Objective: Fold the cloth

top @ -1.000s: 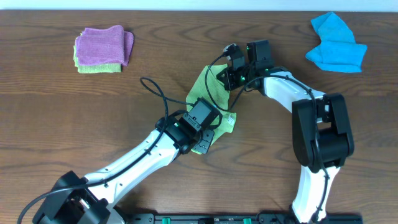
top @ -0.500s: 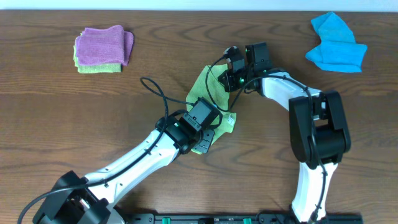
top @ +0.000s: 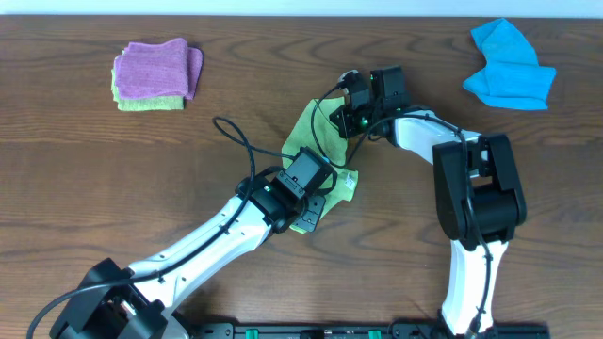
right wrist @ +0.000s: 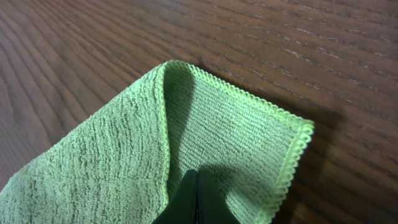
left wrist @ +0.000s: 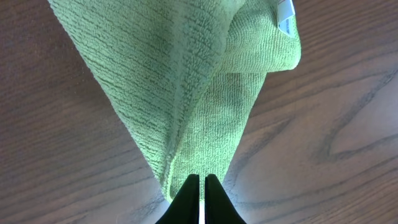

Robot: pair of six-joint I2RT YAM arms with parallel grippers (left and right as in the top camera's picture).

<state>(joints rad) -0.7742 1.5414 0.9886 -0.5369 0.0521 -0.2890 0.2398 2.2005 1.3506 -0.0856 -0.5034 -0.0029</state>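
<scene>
Two grippers are each closed and empty above the lime-green cloth (top: 312, 128), which sits bunched near the middle of the wooden table (top: 94, 198): the left gripper (left wrist: 199, 181) hovers over its nearer corner, and the right gripper (right wrist: 196, 179) is just over a folded-over hemmed corner on its far side.

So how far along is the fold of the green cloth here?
Partly done: the cloth is gathered between the arms, with layers doubled over in both wrist views. In hand: nothing; the left gripper and right gripper are each shut and empty. Remaining: laying it flat, squaring edges.
</scene>
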